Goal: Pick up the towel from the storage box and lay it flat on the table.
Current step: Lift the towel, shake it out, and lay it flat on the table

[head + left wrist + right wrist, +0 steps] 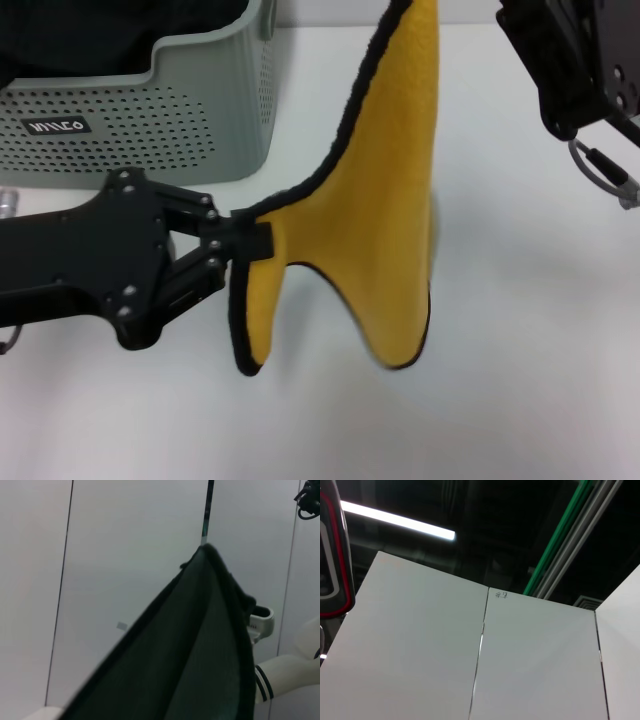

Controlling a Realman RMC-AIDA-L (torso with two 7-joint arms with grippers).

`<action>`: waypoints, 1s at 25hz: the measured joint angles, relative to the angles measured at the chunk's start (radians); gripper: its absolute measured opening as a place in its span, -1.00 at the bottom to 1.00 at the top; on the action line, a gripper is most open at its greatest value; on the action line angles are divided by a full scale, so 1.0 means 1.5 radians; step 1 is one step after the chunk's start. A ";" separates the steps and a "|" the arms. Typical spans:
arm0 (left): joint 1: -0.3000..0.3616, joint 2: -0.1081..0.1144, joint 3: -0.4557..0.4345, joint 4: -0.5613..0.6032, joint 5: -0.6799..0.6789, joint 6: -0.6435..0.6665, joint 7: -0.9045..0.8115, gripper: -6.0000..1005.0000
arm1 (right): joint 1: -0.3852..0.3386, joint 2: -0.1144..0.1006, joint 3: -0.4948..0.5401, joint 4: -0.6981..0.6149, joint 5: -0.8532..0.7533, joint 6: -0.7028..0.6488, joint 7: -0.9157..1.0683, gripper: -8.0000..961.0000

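The mustard-yellow towel (pixel 395 200) with black edge trim hangs upright above the white table (pixel 530 360); its top runs out of the head view. My left gripper (pixel 250 240) is shut on the left edge of the towel and pulls it sideways. The towel's lower right corner hangs free just over the table. The towel shows as a dark fold in the left wrist view (pixel 200 650). My right arm (pixel 575 60) is at the upper right, apart from the visible cloth; its fingers are hidden. The pale grey-green storage box (pixel 150 125) stands at the back left.
Something dark lies inside the box (pixel 110 30). A metal cable loop (pixel 600 170) hangs under the right arm. The right wrist view shows wall panels, ceiling and a dark red-trimmed object at the left edge.
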 joint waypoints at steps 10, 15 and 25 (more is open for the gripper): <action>-0.064 0.000 -0.005 -0.105 0.021 -0.007 0.042 -0.91 | 0.007 -0.004 0.036 -0.038 -0.014 0.005 0.060 -0.97; -0.077 0.000 -0.002 -0.152 0.028 -0.028 0.069 -0.89 | 0.014 -0.004 0.065 -0.059 -0.037 0.011 0.104 -0.97; -0.107 0.001 -0.004 -0.227 0.041 -0.028 0.093 -0.81 | 0.025 0.000 0.092 -0.075 -0.060 0.023 0.141 -0.97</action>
